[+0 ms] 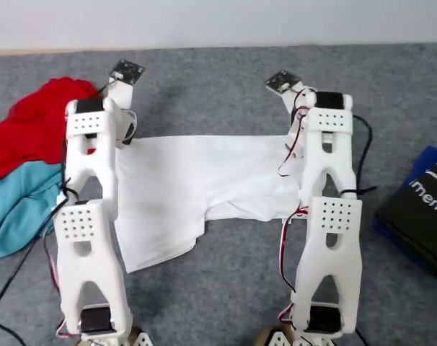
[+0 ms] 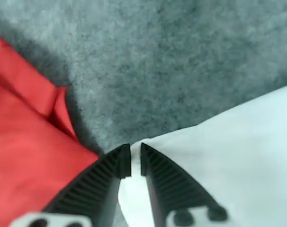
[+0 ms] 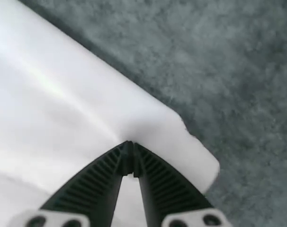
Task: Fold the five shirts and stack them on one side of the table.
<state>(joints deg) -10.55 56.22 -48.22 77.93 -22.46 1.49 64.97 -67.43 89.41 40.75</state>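
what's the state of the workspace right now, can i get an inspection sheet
surface: grey cover, carpet-like
job's things: white shirt spread between the arms; red shirt and teal shirt heaped on the left arm's side; dark shirt on a blue shirt at the right edge
clutter: nothing seen
grippers: left gripper and right gripper each shut on the white shirt's far edge
cables: wires along both arms; black cable trailing near the left arm
surroundings: pale wall behind

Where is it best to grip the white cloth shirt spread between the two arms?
Probably at its two far corners, from above: the white cloth shirt lies flat, its far edge runs straight between the arms, and the left gripper and right gripper are at those corners.
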